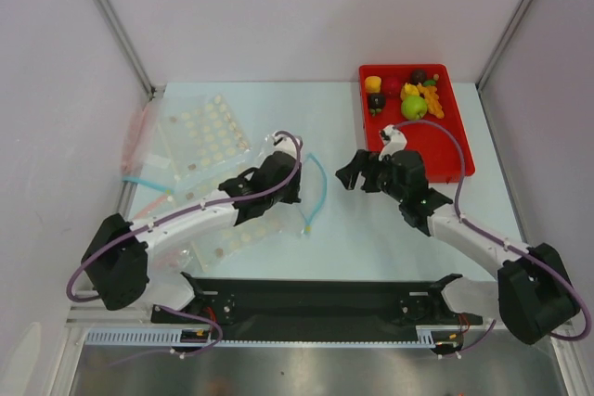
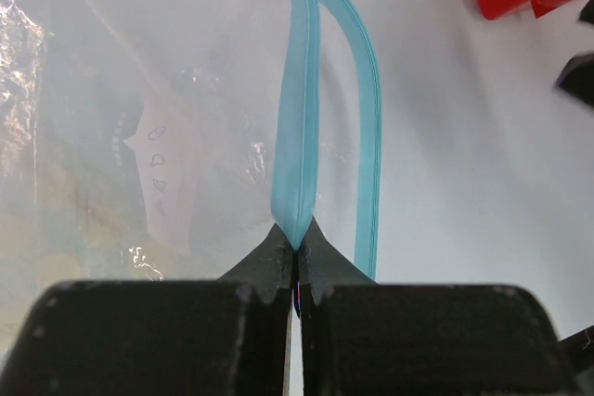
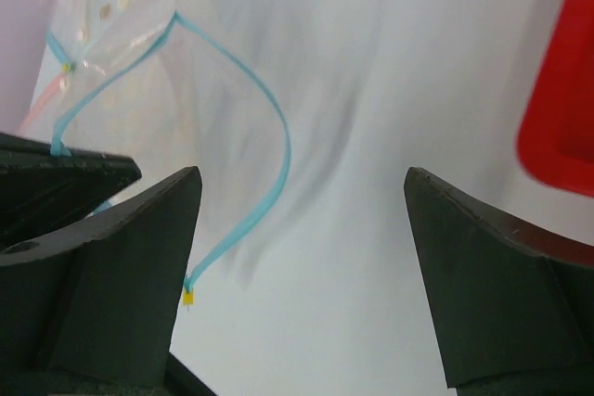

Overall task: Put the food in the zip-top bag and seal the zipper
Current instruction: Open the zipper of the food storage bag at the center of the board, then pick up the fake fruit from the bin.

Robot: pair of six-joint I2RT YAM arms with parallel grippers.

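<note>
- Top external view: the left gripper point(image 1: 278, 178) is clamped on the mouth of the zip-top bag point(image 1: 278, 215). The light-blue zipper point(image 1: 319, 187) bows open toward the table's middle. The right gripper point(image 1: 355, 172) hangs spread and empty just beside that mouth. The food point(image 1: 413, 95) all lies in the red tray point(image 1: 459, 169) at the far right, well apart from the bag. Each piece has to cross that gap, so one could land outside the floppy opening.
- Left wrist view: the jaws are shut on one lip of the zipper, while the other lip curves free beside it. The hold is on a thin strip only. A tug or a heavy piece dropping in could likely pull the lip out and let the mouth collapse.
- Right wrist view: the fingers stand wide apart with nothing between them. The zipper loop lies ahead to the left and the tray at the right edge. A low approach to the bag could snag the free lip and drag the bag.
</note>
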